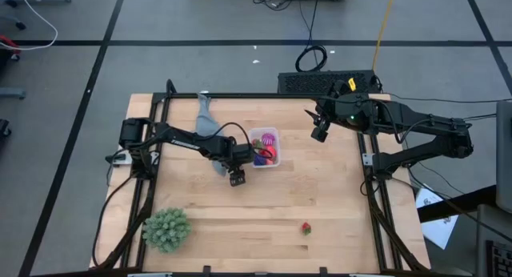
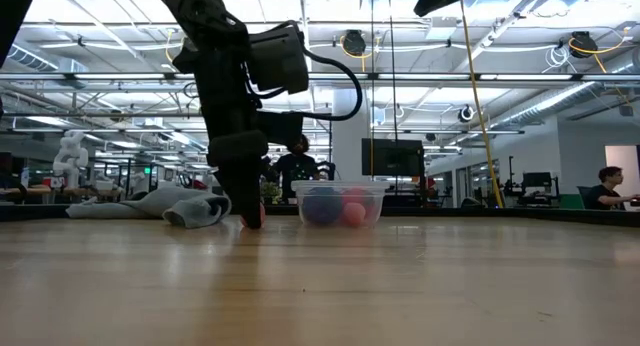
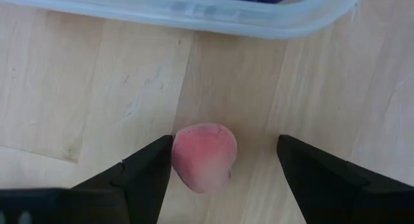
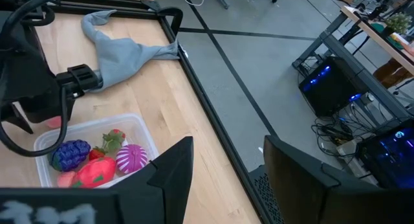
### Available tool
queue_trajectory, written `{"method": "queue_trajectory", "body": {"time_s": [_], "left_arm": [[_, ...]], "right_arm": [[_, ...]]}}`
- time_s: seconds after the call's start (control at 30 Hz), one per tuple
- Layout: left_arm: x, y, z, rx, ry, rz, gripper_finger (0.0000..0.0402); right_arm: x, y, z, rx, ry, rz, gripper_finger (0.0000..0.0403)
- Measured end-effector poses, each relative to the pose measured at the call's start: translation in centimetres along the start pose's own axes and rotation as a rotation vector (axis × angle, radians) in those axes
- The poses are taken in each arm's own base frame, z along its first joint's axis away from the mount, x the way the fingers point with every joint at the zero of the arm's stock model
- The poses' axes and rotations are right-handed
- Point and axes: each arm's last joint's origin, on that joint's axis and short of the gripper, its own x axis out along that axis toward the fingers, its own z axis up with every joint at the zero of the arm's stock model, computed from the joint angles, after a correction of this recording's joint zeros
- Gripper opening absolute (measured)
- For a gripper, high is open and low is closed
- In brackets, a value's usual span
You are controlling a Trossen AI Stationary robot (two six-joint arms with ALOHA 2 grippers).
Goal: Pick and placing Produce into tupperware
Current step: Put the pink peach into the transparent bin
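Pink rounded fruit sits between open tool fingers.

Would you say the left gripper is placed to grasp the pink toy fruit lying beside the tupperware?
Probably yes. The left gripper is down at the table with open fingers on either side of the pink toy fruit, just outside the tupperware; nothing lies between them.

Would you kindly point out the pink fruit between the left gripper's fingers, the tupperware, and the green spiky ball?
pink fruit (image 3: 204,157), left wrist view, middle of its rounded body.
tupperware (image 4: 146,134), right wrist view, bare rim at one corner.
green spiky ball (image 1: 166,228), high view, centre of the ball.
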Motion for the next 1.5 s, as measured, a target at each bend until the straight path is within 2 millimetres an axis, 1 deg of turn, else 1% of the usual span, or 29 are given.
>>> {"method": "queue_trajectory", "body": {"time_s": [0.1, 0.3, 0.4, 0.7, 0.83, 0.93, 1.1, 1.2, 1.3, 1.4, 1.5], "left_arm": [[0.0, 0.0, 0.0, 0.011, -0.002, 0.000, 0.0265], [0.1, 0.0, 0.0, 0.013, -0.002, -0.002, 0.0209], [0.1, 0.0, 0.0, 0.012, -0.003, -0.001, 0.0188], [0.1, 0.0, 0.0, -0.003, -0.003, 0.006, 0.0147], [-0.4, 0.0, 0.1, -0.004, -0.014, 0.005, 0.0135], [-1.4, 0.2, 0.0, -0.009, -0.025, 0.015, 0.0133], [-4.3, 0.4, 0.2, -0.021, -0.099, 0.045, 0.0132], [-6.7, 0.6, 0.3, -0.008, -0.186, 0.053, 0.0132], [-8.7, 1.0, 1.0, -0.018, -0.312, 0.056, 0.0136], [-9.8, 1.6, 1.8, -0.015, -0.423, 0.049, 0.0144], [-10.0, 2.1, 2.5, 0.007, -0.482, 0.038, 0.0152]], "right_arm": [[0.0, 0.0, 0.0, 0.000, 0.000, 0.000, 0.0180], [0.0, 0.0, 0.0, 0.000, 0.000, 0.000, 0.0180], [0.0, 0.0, 0.0, 0.000, 0.000, 0.000, 0.0180], [0.0, 0.0, 0.0, 0.001, 0.000, 0.000, 0.0180], [0.0, 0.0, 0.0, 0.001, 0.000, 0.000, 0.0180], [0.0, 0.0, 0.0, 0.001, 0.000, 0.000, 0.0180], [0.0, 0.0, 0.0, 0.002, -0.002, 0.000, 0.0180], [0.0, 0.0, 0.1, 0.005, -0.007, -0.001, 0.0180], [0.0, 0.0, 0.2, 0.009, -0.015, -0.002, 0.0180], [0.0, 0.0, 0.2, 0.013, -0.022, -0.003, 0.0180], [0.0, 0.0, 0.3, 0.013, -0.023, -0.003, 0.0180]]}}
